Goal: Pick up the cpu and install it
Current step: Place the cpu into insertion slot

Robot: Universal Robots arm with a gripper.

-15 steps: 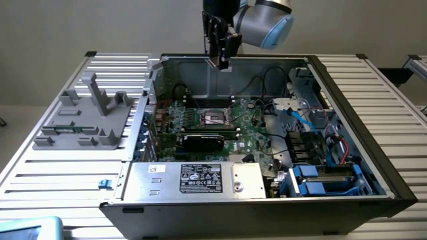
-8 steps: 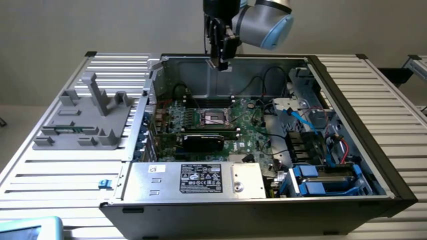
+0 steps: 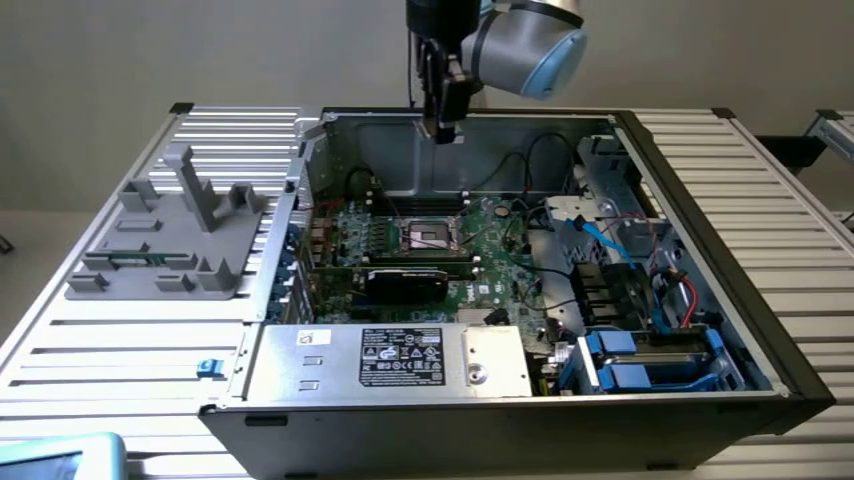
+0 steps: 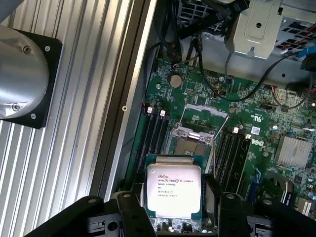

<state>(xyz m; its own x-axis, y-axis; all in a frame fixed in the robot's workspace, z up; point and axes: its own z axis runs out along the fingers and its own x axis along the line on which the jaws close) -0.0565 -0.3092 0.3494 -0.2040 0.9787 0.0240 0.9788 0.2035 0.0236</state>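
Jaws clamped on the cpu [image 4: 174,190], gripper [image 3: 442,132] hanging high over the open case [image 3: 534,150] (socket [image 4: 190,147] uncovered on the motherboard [image 4: 197,86]).

Even, soft light (faint shadows)

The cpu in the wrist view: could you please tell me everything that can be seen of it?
The cpu is a flat square chip: a pale silvery metal lid with dark printed lettering, on a thin green board that shows at the edges. It lies level, lid toward the wrist camera, clamped on two opposite sides by the black fingers of the gripper. It hangs above the green motherboard, apart from the socket, whose metal frame looks lifted; nothing else touches it.
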